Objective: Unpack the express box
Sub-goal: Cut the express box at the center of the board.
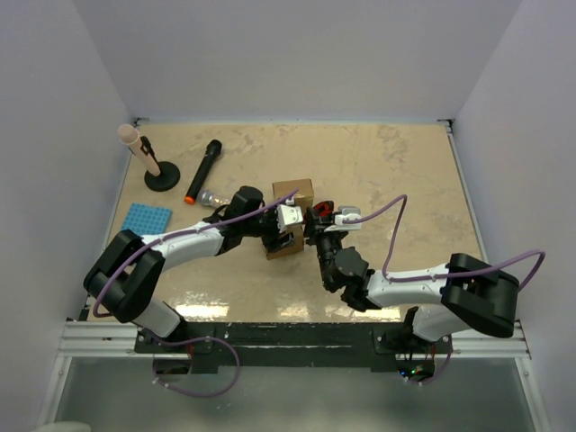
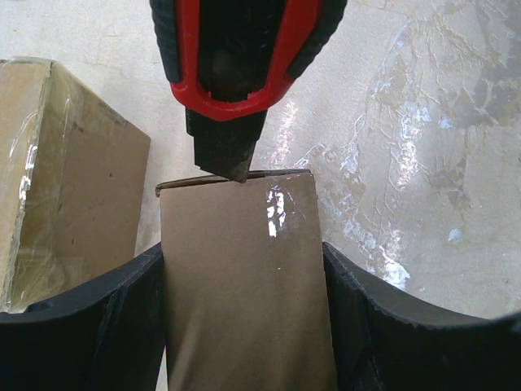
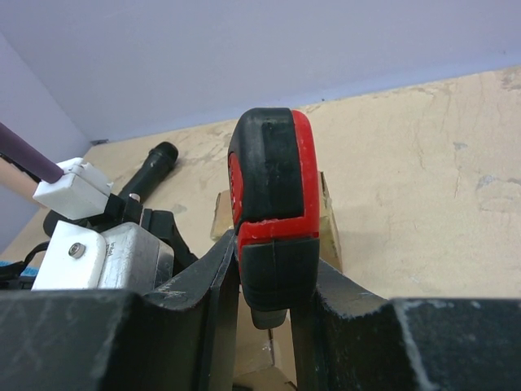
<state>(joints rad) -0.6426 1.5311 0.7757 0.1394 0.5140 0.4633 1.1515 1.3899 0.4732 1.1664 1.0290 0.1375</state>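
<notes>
The express box (image 2: 244, 285), a small brown carton, sits between the black fingers (image 2: 122, 309) of my left gripper (image 2: 244, 273), which is shut on its two sides. From above, this box (image 1: 284, 248) lies at the table's middle under the left gripper (image 1: 290, 234). My right gripper (image 3: 264, 281) is shut on a red and black utility knife (image 3: 273, 204). In the left wrist view the knife (image 2: 244, 73) points down and its tip touches the box's far top edge. From above, the right gripper (image 1: 317, 225) is just right of the box.
A larger taped carton (image 1: 294, 192) stands just behind the held box, and appears as the carton (image 2: 65, 204) in the left wrist view. At back left are a black-based stand (image 1: 160, 176), a black microphone (image 1: 203, 170), a small clear bottle (image 1: 212, 198) and a blue tray (image 1: 147, 219).
</notes>
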